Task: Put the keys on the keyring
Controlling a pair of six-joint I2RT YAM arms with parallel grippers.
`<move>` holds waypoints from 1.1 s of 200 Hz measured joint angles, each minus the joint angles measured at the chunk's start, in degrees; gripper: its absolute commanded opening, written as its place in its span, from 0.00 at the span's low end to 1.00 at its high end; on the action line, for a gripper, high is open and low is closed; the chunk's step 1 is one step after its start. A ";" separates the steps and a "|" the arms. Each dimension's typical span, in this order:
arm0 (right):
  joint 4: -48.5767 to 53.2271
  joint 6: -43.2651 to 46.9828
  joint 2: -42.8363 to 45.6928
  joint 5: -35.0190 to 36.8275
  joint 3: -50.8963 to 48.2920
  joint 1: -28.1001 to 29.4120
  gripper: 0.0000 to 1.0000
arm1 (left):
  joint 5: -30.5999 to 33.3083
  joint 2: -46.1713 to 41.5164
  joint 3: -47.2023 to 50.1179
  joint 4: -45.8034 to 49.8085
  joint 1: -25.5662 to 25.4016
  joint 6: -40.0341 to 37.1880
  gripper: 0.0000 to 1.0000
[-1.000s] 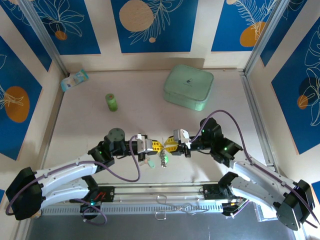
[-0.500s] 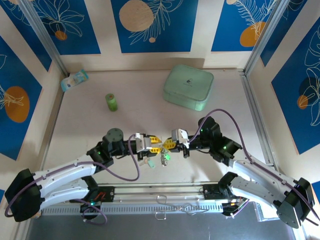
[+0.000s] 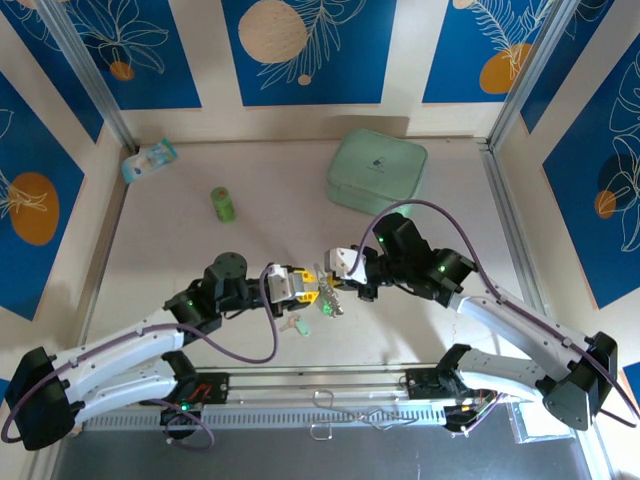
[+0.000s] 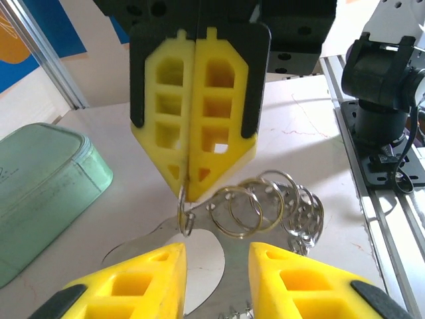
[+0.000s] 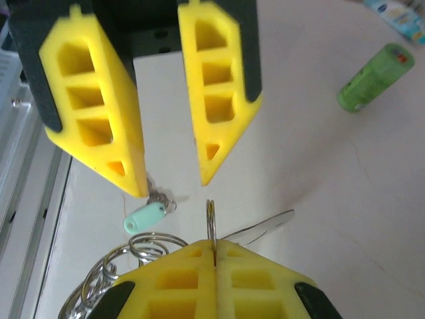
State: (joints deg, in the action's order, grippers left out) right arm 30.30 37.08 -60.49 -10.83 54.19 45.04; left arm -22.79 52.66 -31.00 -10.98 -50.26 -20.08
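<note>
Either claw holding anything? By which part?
The right claw pinches the keyring by its small end ring; the left claw is open, holding nothing.

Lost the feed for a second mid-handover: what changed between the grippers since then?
The right gripper shut on the thin silvery metal keyring and its arm swung left; the left gripper opened, letting go. The mint-tagged small key, upright green cylinder and mint-green rounded case stayed put.

- Two white arms, left arm (image 3: pixel 120 352) and right arm (image 3: pixel 512 322), with black joints and green indicator lights.
- Purple cables (image 3: pixel 247 352) loop along each arm.
- Yellow fingers (image 4: pixel 236 149) with cut-out windows, on black mounts.
</note>
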 measured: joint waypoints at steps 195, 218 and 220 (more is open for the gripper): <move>-12.98 -8.02 11.45 -13.68 -9.94 -10.60 0.34 | -1.40 1.77 4.02 -9.29 0.00 4.37 0.00; -18.49 -11.65 12.55 -18.01 -14.21 -10.86 0.34 | -2.34 1.86 6.43 -14.95 0.00 7.58 0.00; -18.78 -11.82 12.50 -18.16 -14.38 -10.82 0.34 | -2.40 1.86 6.51 -15.32 0.00 7.76 0.00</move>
State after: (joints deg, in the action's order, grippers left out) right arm 11.53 25.26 -47.99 -28.99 39.81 34.22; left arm -25.19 54.52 -24.49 -26.30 -50.26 -12.32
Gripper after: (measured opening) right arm 0.343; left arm 0.056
